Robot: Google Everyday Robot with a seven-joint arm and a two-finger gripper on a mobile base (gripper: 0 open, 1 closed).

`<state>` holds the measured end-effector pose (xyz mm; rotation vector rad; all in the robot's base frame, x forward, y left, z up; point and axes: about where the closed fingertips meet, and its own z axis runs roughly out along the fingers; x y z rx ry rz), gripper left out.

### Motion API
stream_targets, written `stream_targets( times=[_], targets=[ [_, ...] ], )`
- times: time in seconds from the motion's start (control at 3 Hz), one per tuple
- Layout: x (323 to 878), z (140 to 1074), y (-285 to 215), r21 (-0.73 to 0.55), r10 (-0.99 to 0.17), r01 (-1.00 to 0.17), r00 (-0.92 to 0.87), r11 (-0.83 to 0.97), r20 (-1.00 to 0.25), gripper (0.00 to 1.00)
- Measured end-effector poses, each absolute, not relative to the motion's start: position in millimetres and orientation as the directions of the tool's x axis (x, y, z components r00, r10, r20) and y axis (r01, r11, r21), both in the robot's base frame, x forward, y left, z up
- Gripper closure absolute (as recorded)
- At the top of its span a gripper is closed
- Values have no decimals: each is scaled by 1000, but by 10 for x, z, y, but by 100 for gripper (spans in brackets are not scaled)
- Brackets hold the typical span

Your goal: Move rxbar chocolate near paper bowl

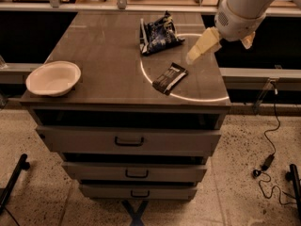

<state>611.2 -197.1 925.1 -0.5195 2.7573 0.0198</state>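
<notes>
Black in its wrapper with pale stripes of lettering, the rxbar chocolate (169,77) lies flat on the desk (103,46), just below and to the left of the pincer (214,48), toward the front edge. The pincer hangs above the desk's right rear part. One pale finger slants down toward the bar and the other shows well apart from it behind the wrist, so it looks spread and grips nothing. It is near the bar but not touching it.

A dark blue and white snack bag (157,32) sits to the pincer's left, a little farther back. The paper bowl (52,77) stands far to the pincer's left, at the front left corner of the desk, well apart from the bar. A thin white ring (202,98) marked on the top curves around the bar's spot.

By my judgement the task is at its start. The bar has not been grasped and the whole carry is left. The pincer has to come down over the bar, close on it, lift it, cross most of the desk leftward and set it down just beside the bowl.
</notes>
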Motion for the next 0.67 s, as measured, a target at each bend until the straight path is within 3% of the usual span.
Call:
stream_targets(
  times=[0.33, 0.67],
  targets=[
    [6111, 9267, -1963, -46, -333, -337, -884, 940, -328, 0],
    [6127, 9355, -1652, 12, -323, -339, -906, 941, -272, 0]
  ],
)
